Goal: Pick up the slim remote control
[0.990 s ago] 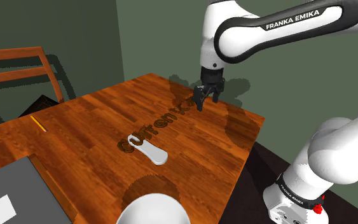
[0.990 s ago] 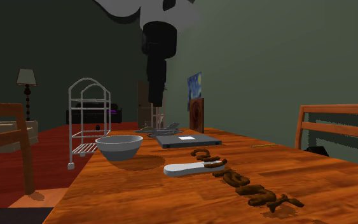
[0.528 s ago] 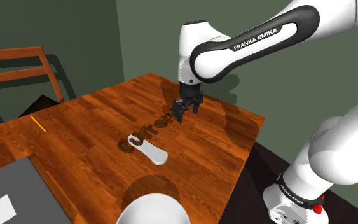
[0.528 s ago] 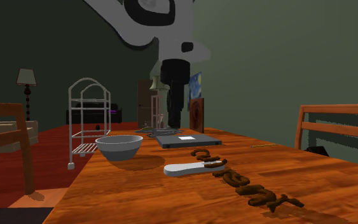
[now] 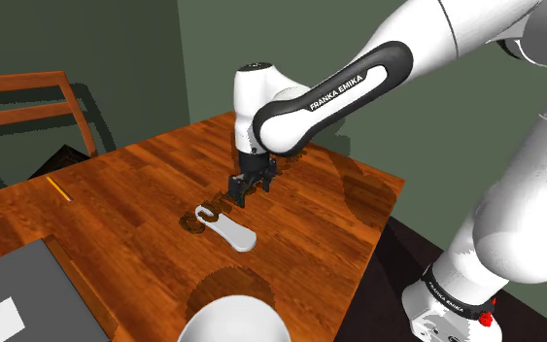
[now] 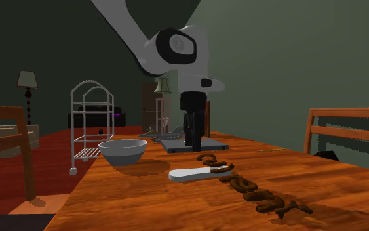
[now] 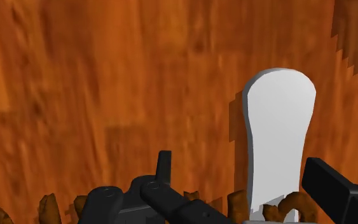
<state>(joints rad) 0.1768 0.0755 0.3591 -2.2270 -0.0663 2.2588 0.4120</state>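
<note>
The white arm with dark joints (image 5: 331, 85) stretches toward the shoulder view's left, wrist bent down, its all-black two-finger gripper (image 5: 238, 192) pointing downward (fingers apart).

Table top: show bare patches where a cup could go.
Bare wood lies between the yellow pencil and the brown lettering, and between the white remote and the stand-side edge of the table. Crowded around remote, lettering and hand.

We read one brand name, FRANKA EMIKA, in white capitals on the dark band of the arm (image 5: 334, 89) in the shoulder view. A row of raised brown letters (image 6: 252, 189) lies on the table (image 5: 135, 185). From these angles we cannot make them out as a word. We can read no other writing.
</note>
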